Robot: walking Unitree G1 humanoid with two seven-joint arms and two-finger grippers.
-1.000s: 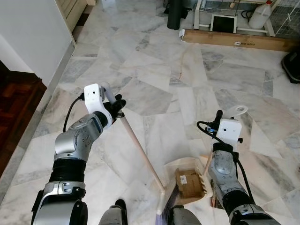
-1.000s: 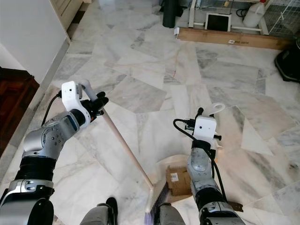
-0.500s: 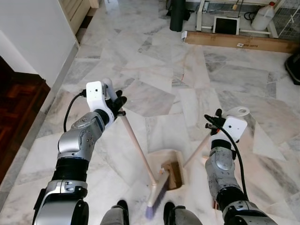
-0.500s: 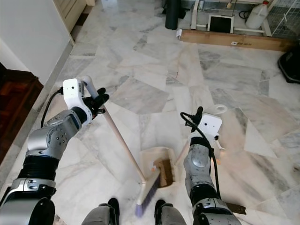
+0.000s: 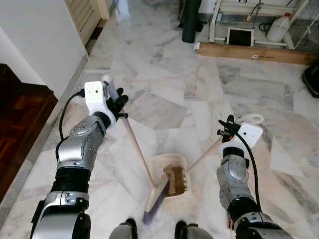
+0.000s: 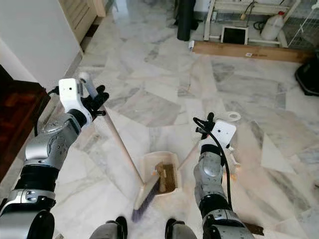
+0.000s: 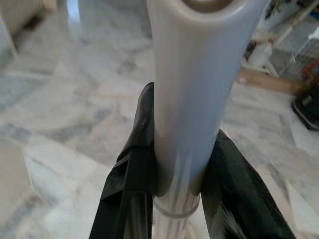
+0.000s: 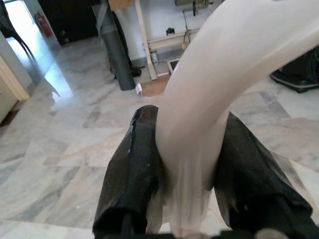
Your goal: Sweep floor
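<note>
Change: the broom head point(image 5: 155, 200) is now drawn to the front lip of the dustpan point(image 5: 172, 174); a second ago it was lower and nearer the robot's feet.
Left end effector point(image 5: 118, 105): clenched on the top of the broom handle point(image 5: 135, 150), which slants down to the marble floor point(image 5: 164, 74).
Right end effector point(image 5: 227, 130): clenched on the dustpan handle point(image 5: 205, 155), which is raised at a slant.
Dustpan: flat on the floor between the arms, brown debris point(image 5: 174, 180) held inside against its comb.
Background: long cardboard box point(image 5: 254, 52) and white jug point(image 5: 279, 27) by the far wall.

2 black fingers point(image 7: 130, 199) clamp a pale handle point(image 7: 192, 99), likely the broom's
</note>
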